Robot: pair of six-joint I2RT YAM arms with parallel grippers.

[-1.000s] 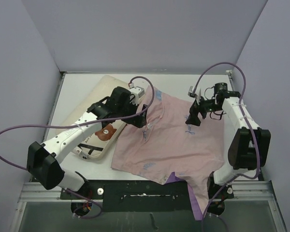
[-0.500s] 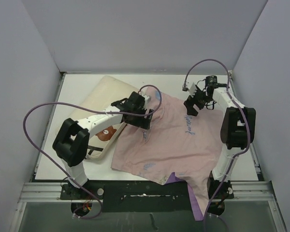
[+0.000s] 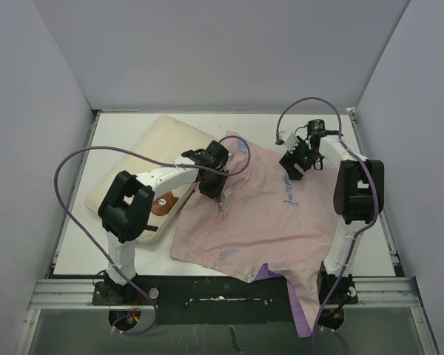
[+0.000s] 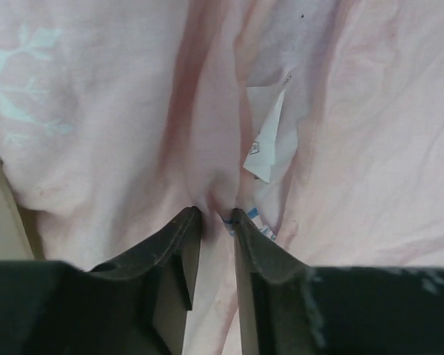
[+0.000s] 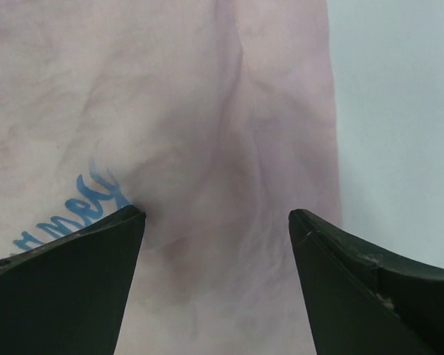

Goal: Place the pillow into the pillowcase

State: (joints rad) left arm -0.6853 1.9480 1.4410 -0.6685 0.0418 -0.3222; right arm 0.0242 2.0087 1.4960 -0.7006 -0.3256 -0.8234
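Observation:
The pillowcase lies spread pale pink side up across the middle of the table, and a purple corner hangs over the front edge. To its left lies the cream pillow with the bear face, partly under the left arm. My left gripper is at the pillowcase's left edge. In the left wrist view its jaws pinch a raised fold of pink cloth, just below a white tag. My right gripper rests open on the far right part of the cloth, the tips wide apart beside blue lettering.
The white table shows to the left of and behind the pillow, and as a strip right of the cloth. Grey walls enclose three sides. Purple cables loop above both arms. A metal rail runs along the near edge.
My left gripper closed from wide open onto a fold of the pillowcase, while that arm's elbow swung right. My right gripper moved toward the back and came down on the cloth, still open.

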